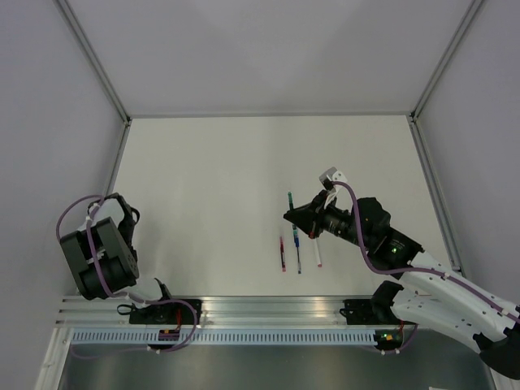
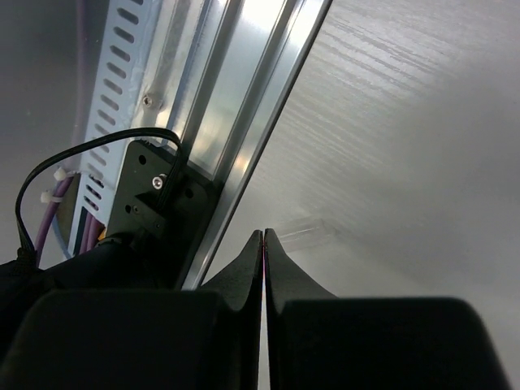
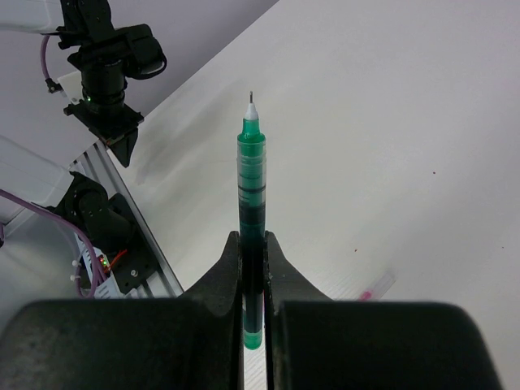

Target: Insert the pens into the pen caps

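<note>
looking down from the top camera first: the right tool (image 1: 294,215) sits over the middle of the counter (image 1: 211,179) with the green pen (image 1: 289,199) poking out beyond its tips. the red pen (image 1: 283,253), blue pen (image 1: 297,253) and white pen (image 1: 317,255) lie side by side just nearer the bases. the left tool (image 1: 120,213) is tucked by its own base, well apart from them (no caps can be made out from here).

the left wrist view shows the left tool (image 2: 264,256) pressed shut on nothing, beside the rail (image 2: 244,122) at the counter's edge.

the right wrist view shows the right tool (image 3: 253,248) clamped on the green pen (image 3: 252,187) near the middle of its barrel, bare tip pointing away. the pen looks light, stiff and smooth, so it may pivot or slip between the pads. this hold near mid-barrel would likely steady the tip for so small a cap.
</note>
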